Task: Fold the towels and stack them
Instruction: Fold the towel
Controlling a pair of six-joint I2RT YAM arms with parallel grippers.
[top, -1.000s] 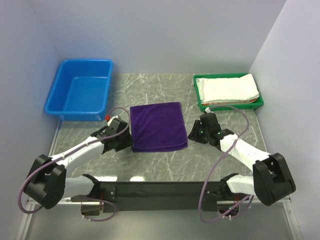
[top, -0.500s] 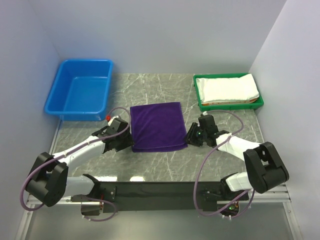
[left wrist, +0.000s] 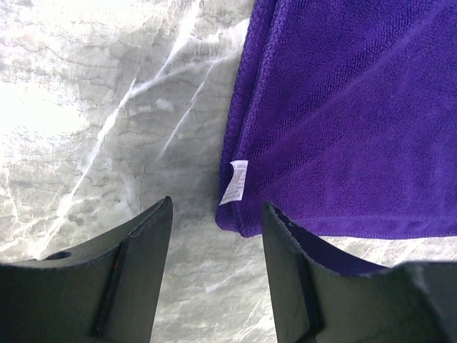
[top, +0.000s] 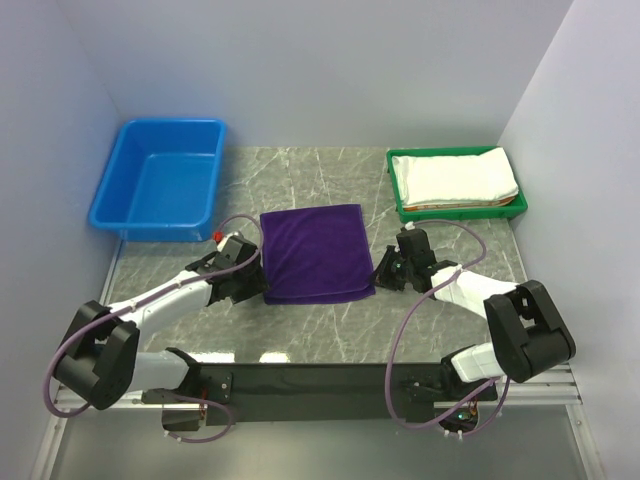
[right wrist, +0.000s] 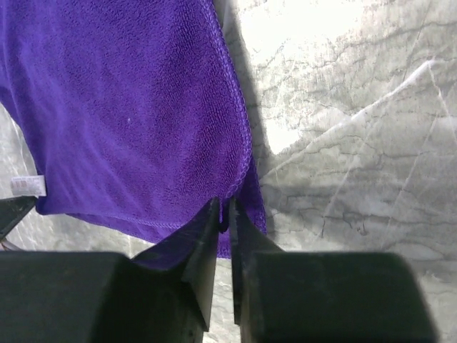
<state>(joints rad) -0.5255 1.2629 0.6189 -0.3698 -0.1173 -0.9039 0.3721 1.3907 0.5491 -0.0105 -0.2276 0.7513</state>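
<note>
The purple towel point(top: 315, 252) lies flat on the grey stone worktop point(top: 330, 175), about in the middle. It is folded into a neat block. The top view shows one arm at each of its near corners.

The left pincer point(top: 255, 290) is at the near left corner. In the left wrist view the left pincer point(left wrist: 216, 214) is wide. One finger point(left wrist: 136, 279) is over bare worktop. The other finger point(left wrist: 293, 271) is over the edge of the purple towel point(left wrist: 357, 107). The corner of the towel sits in the gap between them, and nothing is held. A small white tag point(left wrist: 235, 182) hangs at that corner.

The right pincer point(top: 380, 272) is at the near right corner. In the right wrist view the right pincer point(right wrist: 225, 207) is very narrow. Its two fingers are almost together, and the hem of the purple towel point(right wrist: 128, 107) goes into the thin gap between them. It is pinching the towel.

At the far right stands a green tray point(top: 393, 185). A folded white towel point(top: 455, 178) lies in it. A thin strip of an orange towel point(top: 455, 207) shows under the white one.

At the far left stands a blue tub point(top: 150, 225).
</note>
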